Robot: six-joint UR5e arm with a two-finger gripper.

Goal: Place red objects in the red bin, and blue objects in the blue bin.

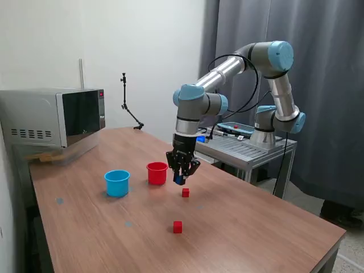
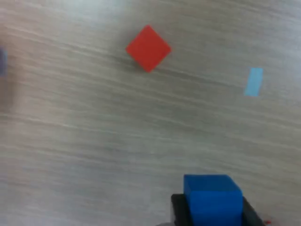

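My gripper (image 1: 180, 179) is shut on a dark blue cube (image 1: 178, 180) and holds it above the table, just to the exterior view's right of the red cup (image 1: 157, 173). The cube fills the gap between the fingers in the wrist view (image 2: 212, 198). The light blue cup (image 1: 117, 183) stands to the left of the red cup. One red cube (image 1: 185, 193) lies on the table right below the gripper; it also shows in the wrist view (image 2: 148, 48). A second red cube (image 1: 178, 227) lies nearer the front edge. I see no second blue cube.
A microwave (image 1: 54, 119) stands at the table's back left. A metal cart (image 1: 250, 149) holds the arm's base behind the table. Small pale blue tape marks (image 2: 254, 81) dot the wooden tabletop (image 1: 256, 227).
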